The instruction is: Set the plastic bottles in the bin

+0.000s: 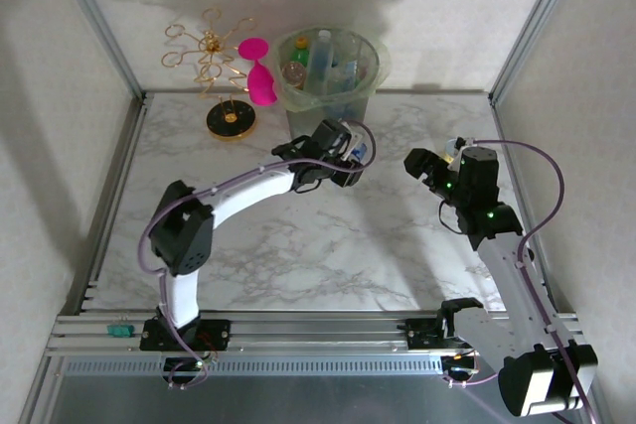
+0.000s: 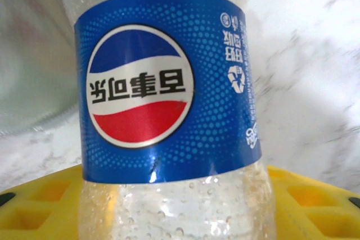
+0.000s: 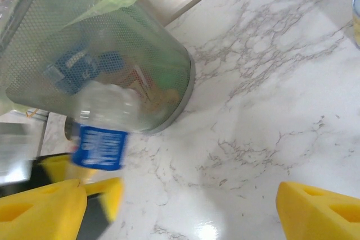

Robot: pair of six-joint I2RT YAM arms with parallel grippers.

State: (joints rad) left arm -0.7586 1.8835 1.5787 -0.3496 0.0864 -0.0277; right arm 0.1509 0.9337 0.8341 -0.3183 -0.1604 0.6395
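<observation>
Your left gripper (image 1: 353, 158) pinched the clear Pepsi bottle (image 2: 169, 111) beside the bin (image 1: 323, 106) — apparently to lift it in — while your right gripper (image 3: 180, 212) hung spread and empty.

The clear plastic bottle (image 2: 169, 206) has a glossy blue label (image 2: 163, 88); the marble-pattern table (image 2: 315, 82) is smooth and shiny.

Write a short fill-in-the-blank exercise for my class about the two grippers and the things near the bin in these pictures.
1. The left gripper holds a clear bottle with a ____ label.
2. The right gripper is ____ and holds nothing.
3. The goblet hanging beside the bin is ____.
Missing words: blue; open; pink.
</observation>
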